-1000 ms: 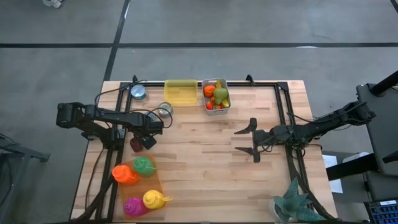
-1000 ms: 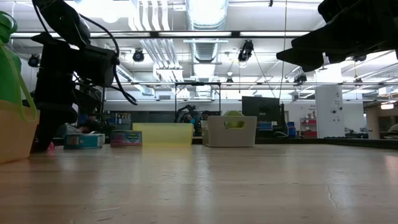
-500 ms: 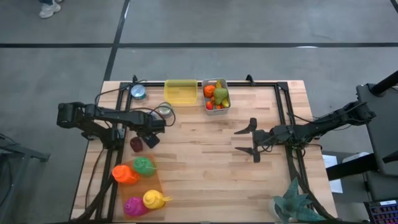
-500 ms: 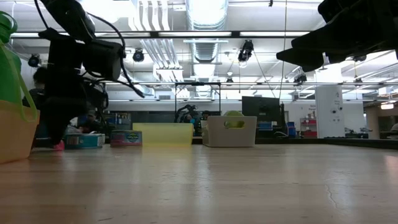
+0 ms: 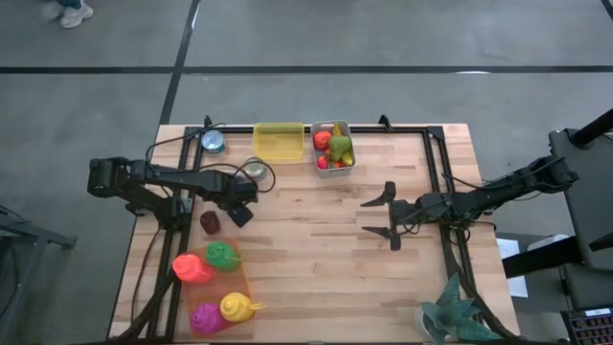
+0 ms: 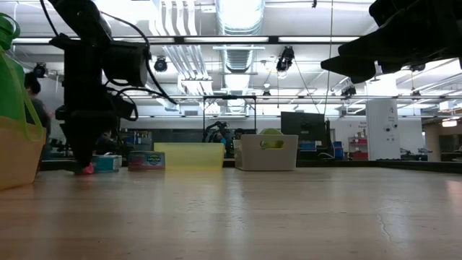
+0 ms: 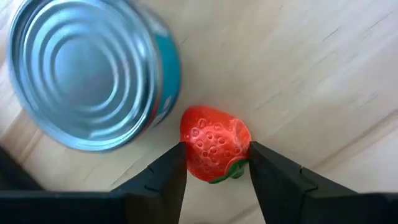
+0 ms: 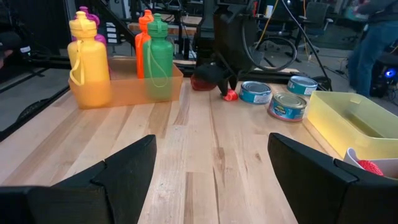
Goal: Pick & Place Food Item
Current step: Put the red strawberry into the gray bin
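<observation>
Leftmost, the left gripper [image 7: 214,165] pinches a strawberry [image 7: 214,150] between its fingers, above the wooden table [image 5: 316,249] beside a tin can [image 7: 87,71]. Rightward, the right gripper [image 5: 391,216] hovers with jaws spread wide, holding nothing.

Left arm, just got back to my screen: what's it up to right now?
The left claw is closed on a red strawberry, carrying it low over the table beside a tin can. The right claw hangs open and idle over the table's right half. The white bin already holds other food items.
</observation>
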You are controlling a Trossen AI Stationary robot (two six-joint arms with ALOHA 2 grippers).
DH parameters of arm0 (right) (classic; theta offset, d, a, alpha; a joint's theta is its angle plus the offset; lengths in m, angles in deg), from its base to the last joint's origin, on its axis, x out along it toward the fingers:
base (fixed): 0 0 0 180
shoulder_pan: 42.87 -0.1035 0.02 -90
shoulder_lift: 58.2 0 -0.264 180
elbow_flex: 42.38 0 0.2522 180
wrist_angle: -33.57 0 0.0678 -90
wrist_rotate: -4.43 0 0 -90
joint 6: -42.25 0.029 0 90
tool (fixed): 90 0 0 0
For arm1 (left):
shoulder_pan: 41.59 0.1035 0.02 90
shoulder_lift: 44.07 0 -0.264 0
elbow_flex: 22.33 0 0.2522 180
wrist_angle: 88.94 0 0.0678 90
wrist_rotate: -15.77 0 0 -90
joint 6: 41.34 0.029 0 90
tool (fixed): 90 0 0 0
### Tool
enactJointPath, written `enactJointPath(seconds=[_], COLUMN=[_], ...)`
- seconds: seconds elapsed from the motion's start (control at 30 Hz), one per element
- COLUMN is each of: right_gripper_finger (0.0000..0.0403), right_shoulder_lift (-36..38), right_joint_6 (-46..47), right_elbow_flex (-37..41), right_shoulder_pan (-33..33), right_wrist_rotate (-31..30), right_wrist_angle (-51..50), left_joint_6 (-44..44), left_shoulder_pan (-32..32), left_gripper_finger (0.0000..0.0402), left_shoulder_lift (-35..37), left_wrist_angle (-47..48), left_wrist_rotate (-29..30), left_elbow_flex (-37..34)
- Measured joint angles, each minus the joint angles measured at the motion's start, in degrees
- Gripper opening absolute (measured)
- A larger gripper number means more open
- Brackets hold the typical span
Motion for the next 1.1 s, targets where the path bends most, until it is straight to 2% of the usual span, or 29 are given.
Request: enactJointPath(seconds=[0.47, 0.8, 1.1], right_gripper_finger=[0.0306, 0.0306, 0.0306], right_shoulder_lift=[0.0, 0.0, 0.0], right_joint_6=[0.0, 0.0, 0.0], right_elbow_flex=[0.0, 0.0, 0.0], right_shoulder_pan=[0.0, 0.0, 0.0], right_wrist_rotate=[0.0, 0.0, 0.0], right_wrist_angle=[0.0, 0.0, 0.0], left_joint_6=[3.2, 4.7, 4.4], left_shoulder_pan=[0.0, 0.0, 0.0], left_gripper_finger=[0.0167, 0.0165, 0.0085], left_shoulder_lift=[0.0, -0.6, -0.8], left_wrist_angle=[-14.1, -20.7, -25.0], left_wrist_rotate=[-2.4, -4.5, -4.6], left_elbow_flex=[0.0, 0.0, 0.1])
